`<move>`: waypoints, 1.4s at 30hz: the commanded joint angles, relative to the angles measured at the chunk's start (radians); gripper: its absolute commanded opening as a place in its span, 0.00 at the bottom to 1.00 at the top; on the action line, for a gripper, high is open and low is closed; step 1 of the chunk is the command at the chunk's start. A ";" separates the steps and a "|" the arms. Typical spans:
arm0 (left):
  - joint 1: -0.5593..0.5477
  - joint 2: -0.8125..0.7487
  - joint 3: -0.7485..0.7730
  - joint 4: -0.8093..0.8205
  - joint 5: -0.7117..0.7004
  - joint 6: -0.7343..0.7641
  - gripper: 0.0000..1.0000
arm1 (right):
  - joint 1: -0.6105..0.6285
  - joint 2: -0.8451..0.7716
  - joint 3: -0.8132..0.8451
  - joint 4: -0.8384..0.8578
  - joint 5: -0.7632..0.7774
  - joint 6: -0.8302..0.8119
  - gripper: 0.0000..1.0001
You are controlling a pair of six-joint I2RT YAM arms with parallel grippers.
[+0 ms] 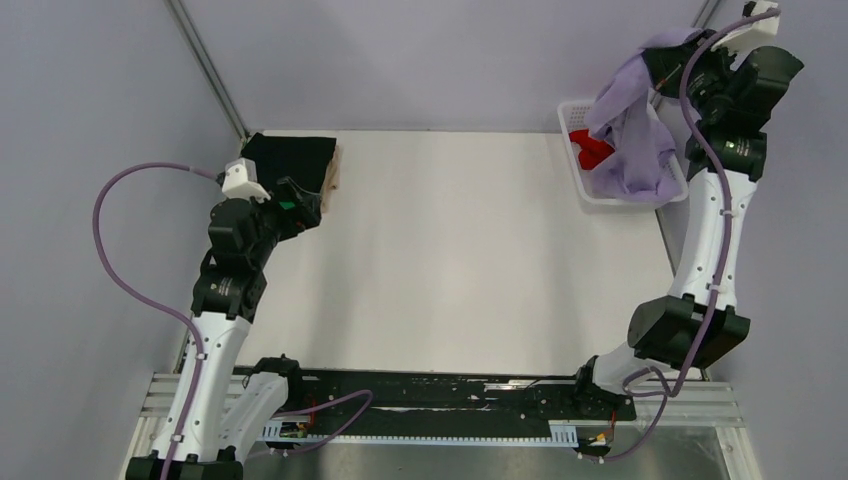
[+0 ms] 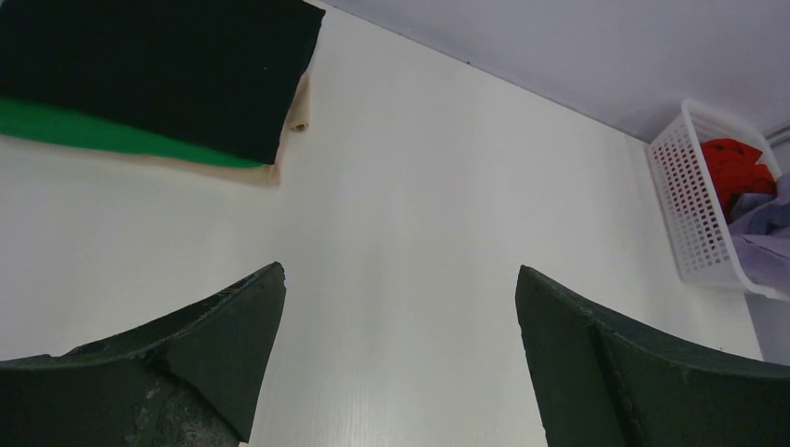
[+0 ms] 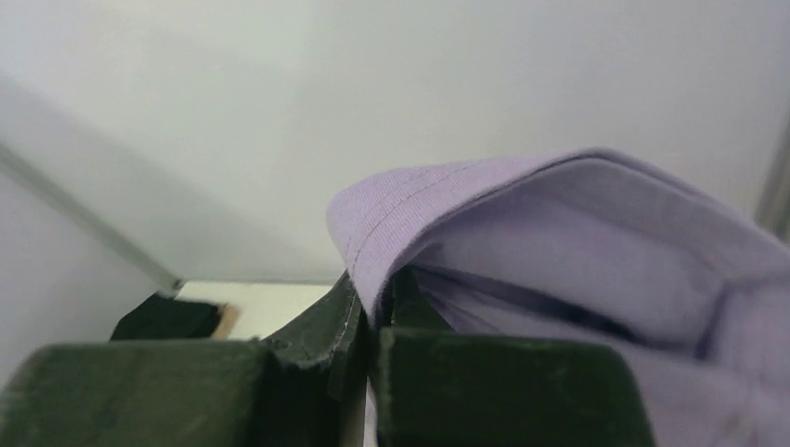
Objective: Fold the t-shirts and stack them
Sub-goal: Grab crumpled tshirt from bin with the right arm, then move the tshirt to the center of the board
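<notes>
On a smooth white table point(image 1: 460, 260), a lavender t-shirt point(image 1: 632, 150) hangs crumpled from the right gripper point(image 3: 371, 307), whose jaws are pinched tight on a stitched hem. The soft knit droops, its long axis roughly top to bottom, into a white latticed plastic basket point(image 1: 612, 202) at the far right corner. The bare middle of the table lies to the robot's left of the raised cloth, and the right arm is much the nearer. The left gripper point(image 2: 401, 270), spread wide and holding nothing, hovers well apart, near a flat folded black t-shirt point(image 2: 158, 65) lying on a green t-shirt point(image 2: 84, 130) at the far left. A rumpled red t-shirt point(image 1: 592, 150) sits in the basket.
</notes>
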 commanded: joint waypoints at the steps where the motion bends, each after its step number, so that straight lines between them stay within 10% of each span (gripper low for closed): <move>1: -0.001 -0.011 -0.008 0.037 0.015 -0.030 1.00 | 0.077 -0.070 0.044 0.058 -0.314 0.038 0.00; 13: -0.001 -0.046 -0.010 -0.022 -0.018 -0.065 1.00 | 0.526 -0.095 0.154 0.109 -0.387 0.020 0.00; 22: -0.002 -0.042 0.011 -0.080 -0.075 -0.089 1.00 | 0.604 -0.074 0.096 0.176 -0.411 0.085 0.00; 32: -0.001 0.017 0.009 -0.124 -0.037 -0.128 1.00 | 0.568 -0.420 -0.707 0.055 0.505 0.073 0.01; 39: -0.001 0.171 -0.071 -0.142 0.159 -0.139 1.00 | 0.439 -0.522 -0.978 -0.125 0.795 0.213 0.95; 42: -0.001 0.251 -0.094 -0.098 0.209 -0.148 1.00 | 0.438 -0.551 -0.982 -0.137 0.844 0.204 1.00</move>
